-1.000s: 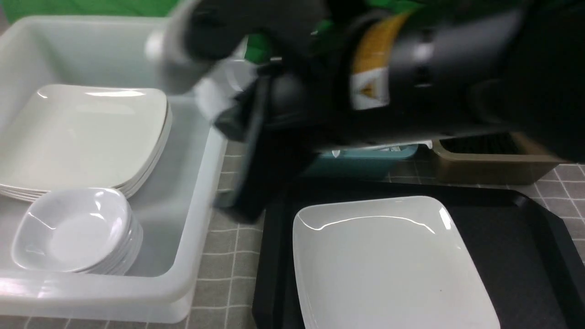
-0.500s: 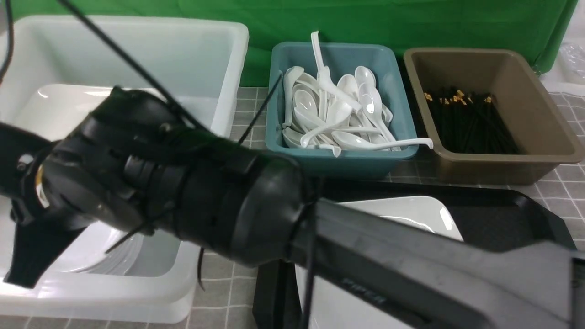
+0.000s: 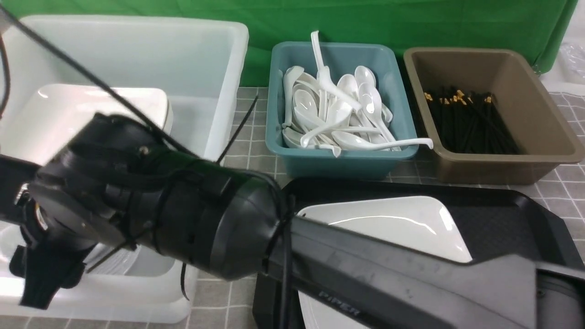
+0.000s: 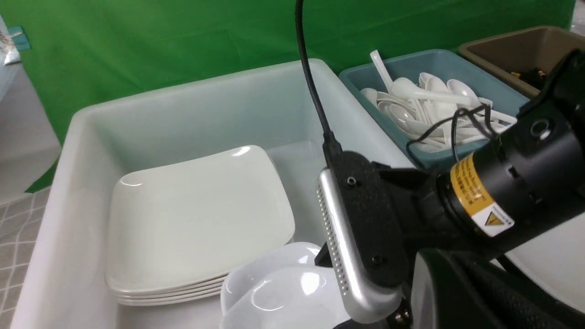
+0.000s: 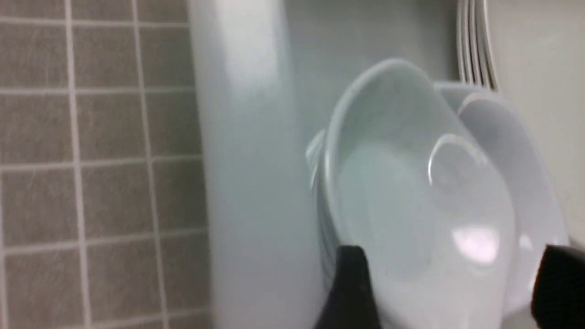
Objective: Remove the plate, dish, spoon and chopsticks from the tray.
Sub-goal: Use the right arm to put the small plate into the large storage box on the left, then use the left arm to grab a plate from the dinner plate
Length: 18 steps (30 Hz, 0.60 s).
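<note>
Reaching across from the right, the right arm (image 3: pixel 192 219) is stretched over the white tub (image 3: pixel 224 68) on the left. The right gripper (image 5: pixel 452 260) is seen open: its fingers (image 5: pixel 352 283) are spread wide, one on each side of the dish (image 5: pixel 402 183), and nothing is clamped. Whether either finger touches the dish cannot be told. The dish is laid askew on the bowl stack (image 5: pixel 525 151), beside the plate stack (image 4: pixel 196 219), inside the white tub. The left gripper is closed. The plate (image 3: pixel 393 224) is seen on the tray (image 3: pixel 507 228), its near part hidden by the arm. Spoons (image 3: pixel 338 109) are piled in the teal tub (image 3: pixel 338 162). Chopsticks (image 3: pixel 466 121) are laid in the brown tub (image 3: pixel 502 171). Both tubs are placed just behind the tray.
</note>
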Available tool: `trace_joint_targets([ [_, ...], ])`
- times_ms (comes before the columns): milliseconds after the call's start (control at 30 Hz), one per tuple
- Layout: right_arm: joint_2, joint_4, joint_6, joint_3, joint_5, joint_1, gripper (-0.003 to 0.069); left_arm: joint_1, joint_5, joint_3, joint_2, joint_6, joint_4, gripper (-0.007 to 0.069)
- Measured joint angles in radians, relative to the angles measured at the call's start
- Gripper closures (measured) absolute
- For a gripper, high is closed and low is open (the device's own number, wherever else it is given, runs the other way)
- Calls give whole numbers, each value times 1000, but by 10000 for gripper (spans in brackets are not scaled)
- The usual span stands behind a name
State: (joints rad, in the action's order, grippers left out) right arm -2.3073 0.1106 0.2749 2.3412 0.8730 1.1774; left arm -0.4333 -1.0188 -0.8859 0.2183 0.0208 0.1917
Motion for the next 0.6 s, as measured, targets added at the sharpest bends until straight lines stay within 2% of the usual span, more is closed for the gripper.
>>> trace_joint_targets([
  [100, 49, 15, 0, 0, 154, -2, 153, 0, 12, 4, 18, -21, -26, 603],
  [200, 122, 53, -2, 0, 294, -13, 298, 0, 64, 4, 61, -52, -58, 603],
  [333, 235, 81, -63, -63, 294, -66, 525, 0, 119, 4, 163, -135, -158, 603],
  [400, 313, 88, -110, -153, 294, -109, 602, -1, 124, 4, 226, -211, -238, 603],
  [433, 323, 88, -110, -153, 294, -109, 602, -1, 124, 4, 233, -211, -248, 603],
  [500, 488, 97, -173, -347, 294, -175, 632, -22, 124, 4, 322, -320, -369, 603],
  [600, 671, 102, -244, -575, 294, -229, 633, -86, 124, 4, 418, -391, -403, 603],
])
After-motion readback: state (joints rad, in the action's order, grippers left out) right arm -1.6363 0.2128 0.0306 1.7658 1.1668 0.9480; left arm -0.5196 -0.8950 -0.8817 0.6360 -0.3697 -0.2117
